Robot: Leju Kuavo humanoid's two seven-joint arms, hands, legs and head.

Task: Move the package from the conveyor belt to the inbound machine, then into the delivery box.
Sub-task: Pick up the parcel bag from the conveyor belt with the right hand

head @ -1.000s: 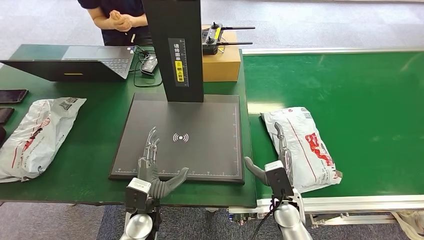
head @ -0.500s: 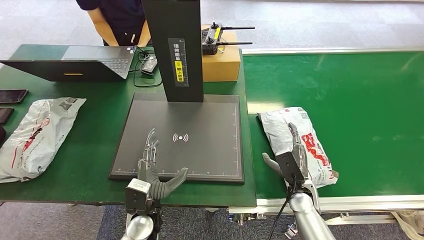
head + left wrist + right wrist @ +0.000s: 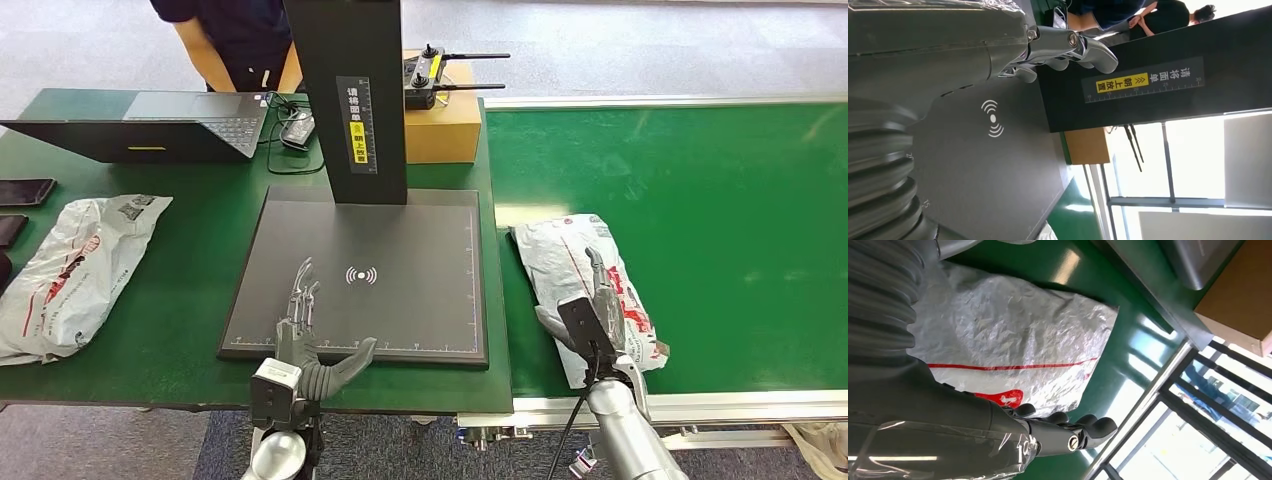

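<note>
Nearest the body: left hand [image 3: 305, 340] spread flat, holding nothing, hovering over the near edge of the inbound machine [image 3: 400, 240], above its dark scanning plate. Right hand [image 3: 598, 305] open, fingers extended and apart, poised directly over the package [image 3: 570, 255]; contact not confirmable from the head view, and in the right wrist view fingers [image 3: 1083, 427] extended past the bag's far edge with nothing clasped. Package located on the conveyor belt [image 3: 720, 200], at its near left end just beside the machine's plate, lying flat, long axis running away from the robot. Appearance: white crinkled plastic mailer, red printing and a thin red stripe, soft and unevenly filled, a label at the far end. Judged progress: early; pickup not yet made, transfer to the plate and then to the delivery box both outstanding. Further left on the table, a second similar bag [image 3: 80, 260], beside a laptop [image 3: 170, 125]. Beyond the machine's column, a cardboard box [image 3: 440, 130], a person [image 3: 235, 40] standing behind.
</note>
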